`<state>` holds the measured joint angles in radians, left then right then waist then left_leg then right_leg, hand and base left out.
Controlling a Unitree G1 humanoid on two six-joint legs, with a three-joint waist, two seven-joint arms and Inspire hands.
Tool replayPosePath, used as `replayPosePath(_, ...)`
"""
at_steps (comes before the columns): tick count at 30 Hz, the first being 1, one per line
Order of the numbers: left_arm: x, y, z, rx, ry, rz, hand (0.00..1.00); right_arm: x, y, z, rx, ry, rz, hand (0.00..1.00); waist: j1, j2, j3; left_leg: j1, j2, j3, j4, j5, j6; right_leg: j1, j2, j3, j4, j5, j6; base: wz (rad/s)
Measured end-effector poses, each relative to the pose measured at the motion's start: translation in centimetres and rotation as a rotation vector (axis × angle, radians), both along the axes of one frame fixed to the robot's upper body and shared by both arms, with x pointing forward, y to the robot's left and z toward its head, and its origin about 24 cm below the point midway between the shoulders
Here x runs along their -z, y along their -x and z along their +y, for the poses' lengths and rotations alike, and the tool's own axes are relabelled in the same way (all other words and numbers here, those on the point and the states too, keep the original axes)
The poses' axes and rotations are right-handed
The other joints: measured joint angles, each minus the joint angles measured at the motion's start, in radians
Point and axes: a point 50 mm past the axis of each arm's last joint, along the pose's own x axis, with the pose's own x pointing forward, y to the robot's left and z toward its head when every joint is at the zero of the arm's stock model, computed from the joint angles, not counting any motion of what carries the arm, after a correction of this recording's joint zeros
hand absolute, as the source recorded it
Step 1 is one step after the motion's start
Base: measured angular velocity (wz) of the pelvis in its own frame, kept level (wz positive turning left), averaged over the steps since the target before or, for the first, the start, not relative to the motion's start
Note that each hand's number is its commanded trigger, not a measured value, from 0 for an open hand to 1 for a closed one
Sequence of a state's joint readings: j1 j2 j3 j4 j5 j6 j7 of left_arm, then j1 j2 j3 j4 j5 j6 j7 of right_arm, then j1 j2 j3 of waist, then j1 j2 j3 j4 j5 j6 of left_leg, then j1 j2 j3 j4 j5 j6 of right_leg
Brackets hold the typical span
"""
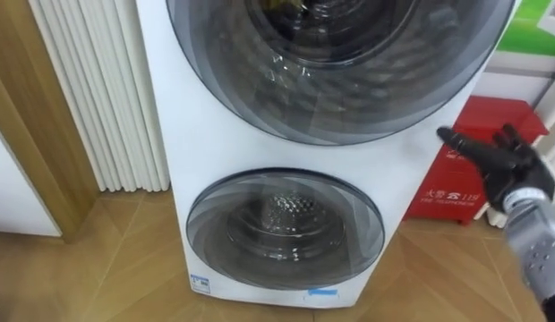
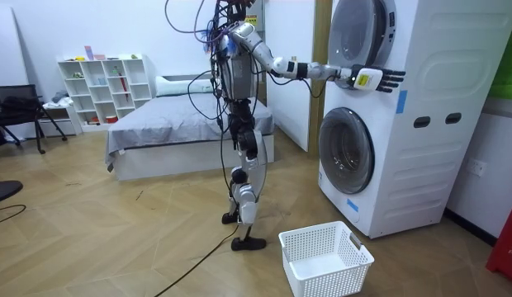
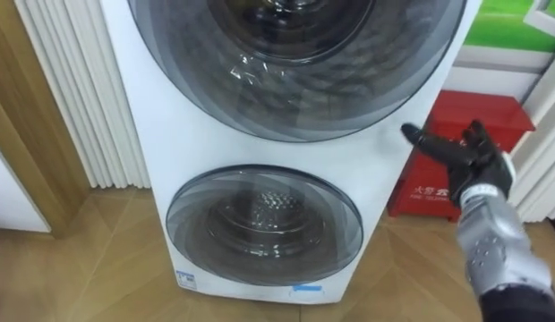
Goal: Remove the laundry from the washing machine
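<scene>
White washing machine (image 1: 215,134) stands before us, upper door (image 1: 340,63) and lower door (image 1: 285,228) closed (clothes behind the glass we cannot make out); our right hand (image 1: 519,174) hovers by its right edge, fingers (image 1: 465,148) straight, holding nothing.

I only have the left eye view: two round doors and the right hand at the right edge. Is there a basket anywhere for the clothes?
Observer: Yes. A white basket sits empty on the floor before the lower door, by the robot's feet.
Operator: Is the robot bent down?
Observer: No. It stands upright, right arm stretched out level, with the right hand open at the washing machine's front corner.
Operator: Is the upper door open at the top?
Observer: The whole upper door looks shut.
</scene>
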<state>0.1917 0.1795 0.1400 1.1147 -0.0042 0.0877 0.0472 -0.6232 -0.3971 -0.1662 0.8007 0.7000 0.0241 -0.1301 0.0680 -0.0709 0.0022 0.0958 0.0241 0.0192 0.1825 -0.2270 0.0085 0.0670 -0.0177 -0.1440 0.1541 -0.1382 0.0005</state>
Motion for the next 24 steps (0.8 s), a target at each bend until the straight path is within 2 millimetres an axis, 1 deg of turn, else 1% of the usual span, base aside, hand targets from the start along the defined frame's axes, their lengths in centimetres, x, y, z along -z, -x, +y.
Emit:
replayPosePath(3, 0.0, -0.2, 0.0, 0.002, 0.005, 0.004, 0.00, -0.9, -0.6, 0.7, -0.028, 0.026, -0.019, 0.00, -0.003, -0.001, -0.0003, -0.010, 0.000, 0.001, 0.001, 0.000, 0.000, -0.005, 0.000, 0.000, 0.001, 0.000, 0.000, 0.00)
replayPosePath(6, 0.0, -0.2, 0.1, 0.036, 0.005, 0.020, 0.00, -2.1, -0.9, 1.1, -0.051, 0.071, -0.056, 0.00, 0.005, -0.001, -0.0013, -0.019, 0.001, 0.004, 0.003, 0.000, 0.000, -0.022, -0.001, 0.000, 0.019, 0.000, -0.001, -0.05)
replayPosePath(7, 0.0, -0.2, 0.1, 0.041, 0.003, 0.021, 0.00, -2.8, -1.0, 1.4, -0.065, 0.086, -0.083, 0.00, 0.008, -0.001, -0.0015, -0.020, 0.001, 0.006, 0.003, 0.000, 0.000, -0.024, -0.001, 0.000, 0.019, 0.000, -0.002, 0.00)
replayPosePath(8, 0.0, -0.2, 0.1, 0.045, 0.003, 0.022, 0.00, -3.6, -1.1, 1.8, -0.084, 0.099, -0.114, 0.00, 0.010, -0.004, -0.0026, -0.022, 0.000, 0.006, 0.004, 0.000, 0.000, -0.027, -0.002, 0.000, 0.019, 0.000, -0.002, 0.00)
replayPosePath(9, 0.0, -0.2, 0.1, 0.049, 0.002, 0.024, 0.00, -3.9, -1.2, 2.1, -0.096, 0.110, -0.126, 0.00, 0.011, -0.005, -0.0031, -0.023, 0.000, 0.006, 0.005, 0.000, 0.000, -0.028, -0.002, 0.000, 0.019, 0.000, -0.002, 0.00)
replayPosePath(11, 0.0, -0.1, 0.1, 0.070, 0.000, 0.031, 0.00, -5.3, -1.5, 3.2, -0.142, 0.141, -0.177, 0.00, 0.017, -0.011, -0.0071, -0.022, 0.001, 0.005, 0.007, 0.000, 0.000, -0.029, -0.002, -0.002, 0.019, 0.000, -0.002, 0.00)
replayPosePath(13, 0.0, -0.1, 0.0, 0.076, -0.002, 0.036, 0.00, -6.0, -1.7, 4.3, -0.170, 0.161, -0.180, 0.00, 0.016, -0.016, -0.0093, -0.022, 0.001, 0.003, 0.007, 0.000, 0.000, -0.029, -0.002, -0.007, 0.019, 0.000, -0.002, 0.00)
replayPosePath(14, 0.0, -0.1, 0.0, 0.075, -0.004, 0.041, 0.00, -6.0, -1.7, 4.3, -0.169, 0.163, -0.171, 0.00, 0.015, -0.022, -0.0090, -0.022, 0.000, 0.003, 0.007, 0.000, 0.000, -0.029, -0.003, -0.014, 0.019, 0.000, -0.002, 0.00)
replayPosePath(17, 0.0, -0.1, 0.1, 0.082, -0.006, 0.048, 0.00, -6.2, -1.7, 4.5, -0.176, 0.164, -0.178, 0.00, 0.013, -0.030, -0.0076, -0.023, 0.000, 0.004, 0.007, 0.001, 0.000, -0.029, -0.007, -0.023, 0.018, 0.000, -0.002, 0.00)
replayPosePath(19, -0.1, -0.3, 0.1, 0.084, -0.008, 0.043, 0.00, -6.2, -1.7, 4.5, -0.178, 0.158, -0.179, 0.00, 0.013, -0.032, -0.0062, -0.024, 0.000, 0.005, 0.007, 0.001, 0.000, -0.030, -0.006, -0.023, 0.018, 0.000, -0.002, 0.00)
replayPosePath(24, -0.2, -0.8, 0.1, 0.088, -0.010, 0.033, 0.00, -6.4, -1.7, 4.2, -0.182, 0.146, -0.180, 0.00, 0.016, -0.034, -0.0067, -0.030, 0.000, 0.006, 0.007, 0.001, 0.000, -0.033, -0.006, -0.022, 0.018, 0.000, -0.002, 0.00)
